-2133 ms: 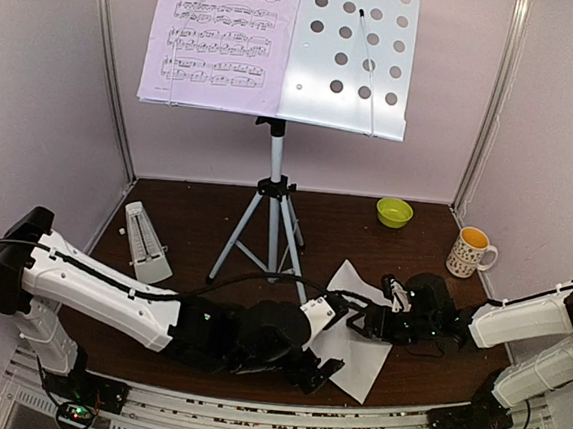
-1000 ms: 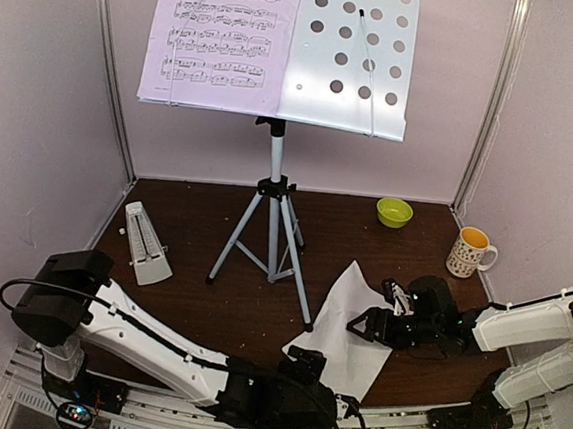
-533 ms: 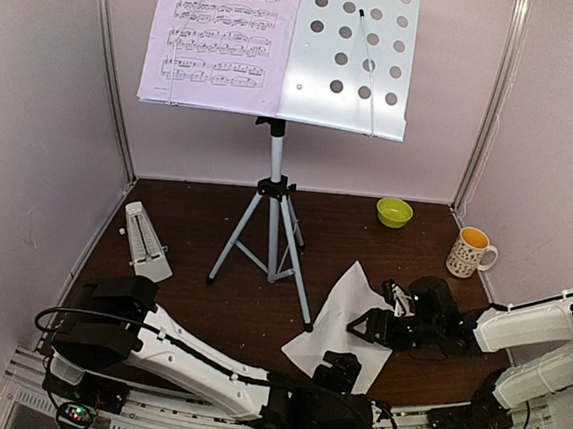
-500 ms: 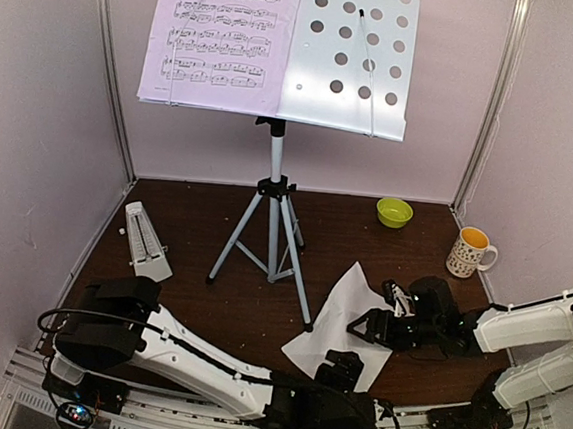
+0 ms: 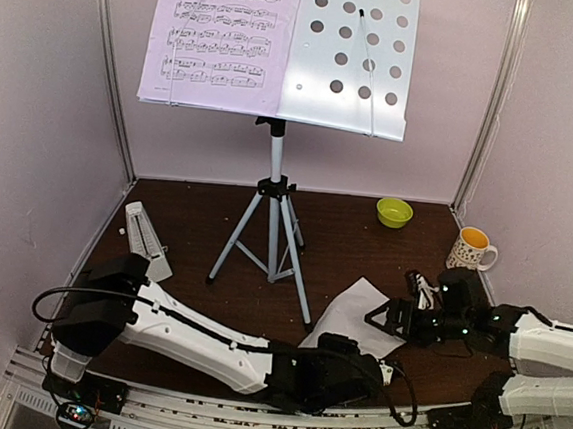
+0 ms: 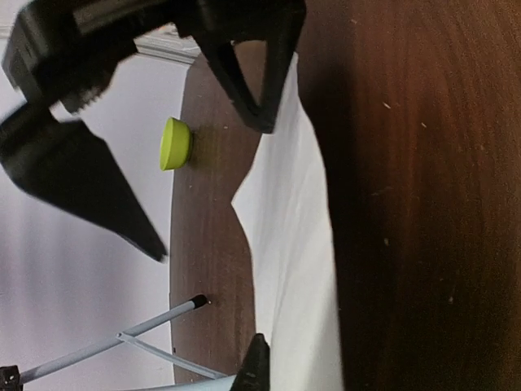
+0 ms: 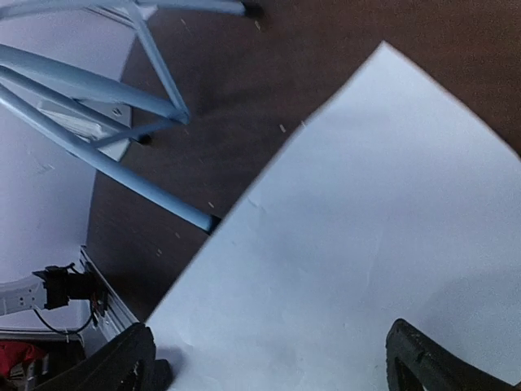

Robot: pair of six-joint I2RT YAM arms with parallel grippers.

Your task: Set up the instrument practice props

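The music stand (image 5: 350,60) rises on its silver tripod (image 5: 271,223) at the back, with one sheet-music page (image 5: 222,38) on its left half. The metronome (image 5: 144,237) sits at the left. A second page (image 5: 359,306), blank side up, lies in front of the tripod with its near edge lifted. My left gripper (image 5: 360,351) is shut on that near edge; in the left wrist view one fingertip (image 6: 256,362) shows against the curled page (image 6: 293,244). My right gripper (image 5: 398,315) hovers open over the page's right side, its jaws wide apart above the page (image 7: 366,204).
A yellow-green bowl (image 5: 394,212) and a patterned mug (image 5: 471,253) stand at the back right. A tripod leg (image 7: 122,187) ends close to the loose page's left edge. Walls close in the table on the left, the right and the back.
My left gripper has slid right along the table's front to the page's near edge and shut. The right gripper has drawn back to the right and opened wider. The page has buckled upward.
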